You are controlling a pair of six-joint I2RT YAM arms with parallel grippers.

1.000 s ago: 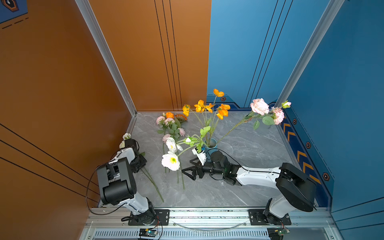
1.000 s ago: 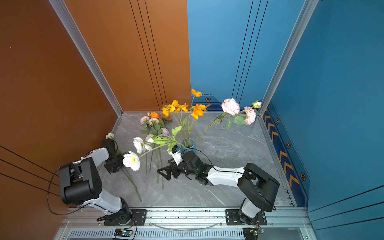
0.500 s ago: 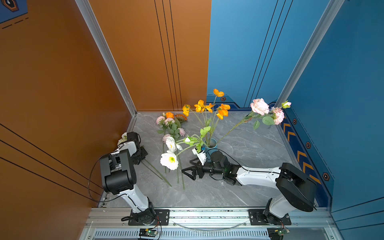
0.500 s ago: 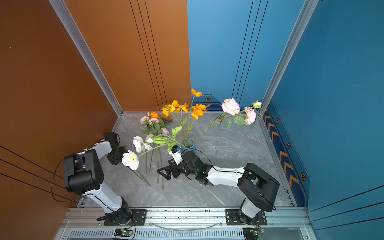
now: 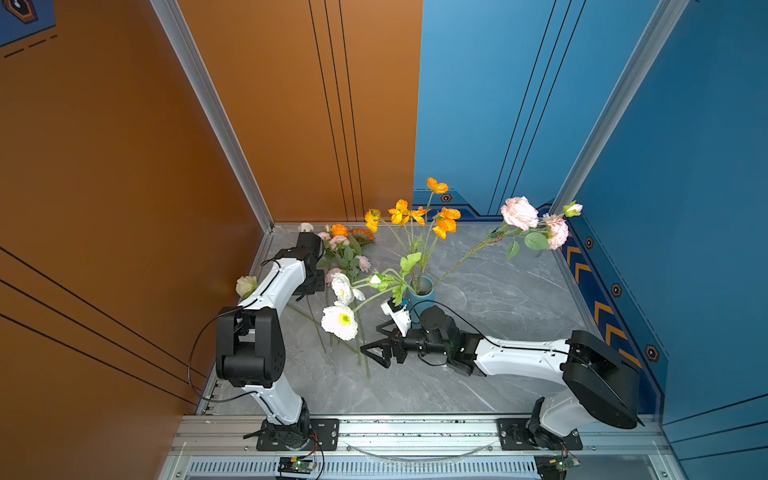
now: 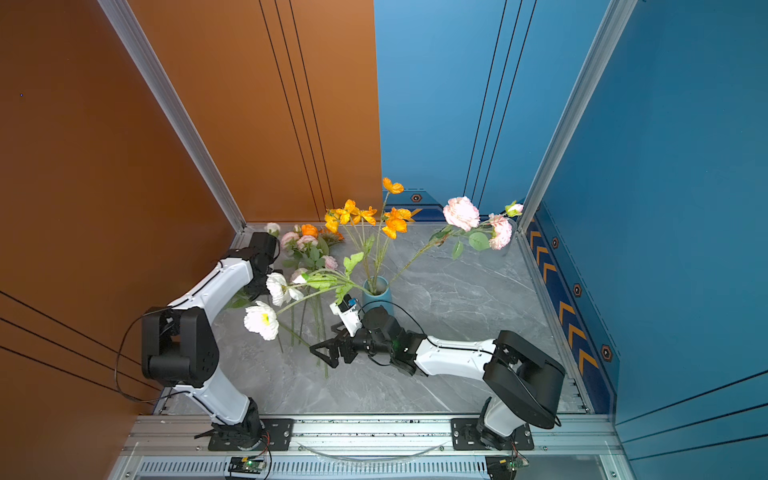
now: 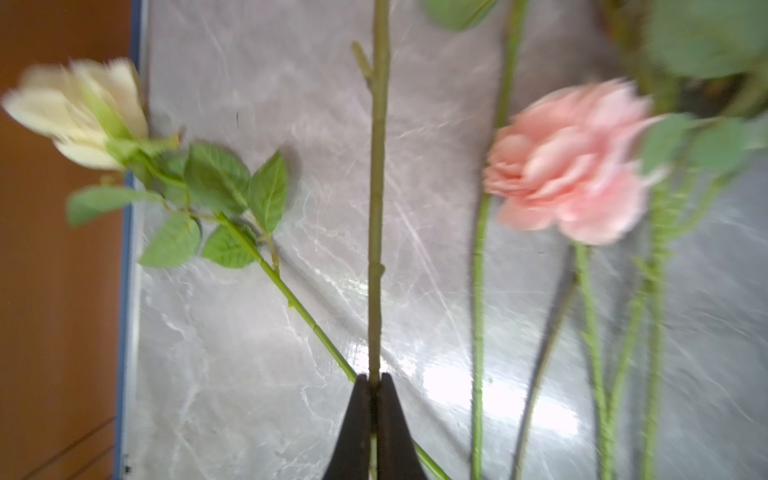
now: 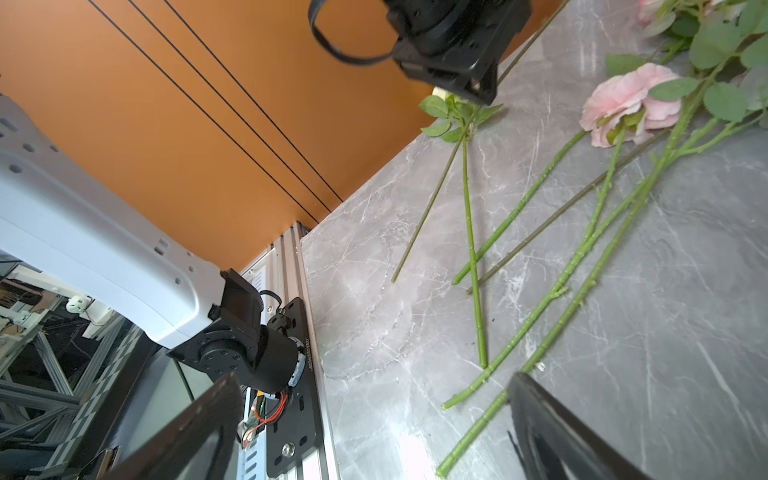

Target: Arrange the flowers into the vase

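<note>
Green stem [image 7: 377, 187] clamped in left claw [image 7: 375, 380], right claw [image 5: 373, 341] wide open; lift it straight and slow, as the cream rose [image 7: 83, 116] stem crosses right under the tips.

One blue vase [image 5: 420, 296], two robot arms [image 5: 276, 282]. In bloom: about six yellow-orange blooms [image 5: 445, 220], at least five pink blooms [image 5: 519, 212] and one bud [image 5: 572, 209], two large white blooms [image 5: 339, 322], two cream roses [image 5: 246, 285], one orange daisy-like head [image 5: 362, 235]; roughly six loose stems [image 8: 471, 266] on one grey table [image 5: 498, 291].
</note>
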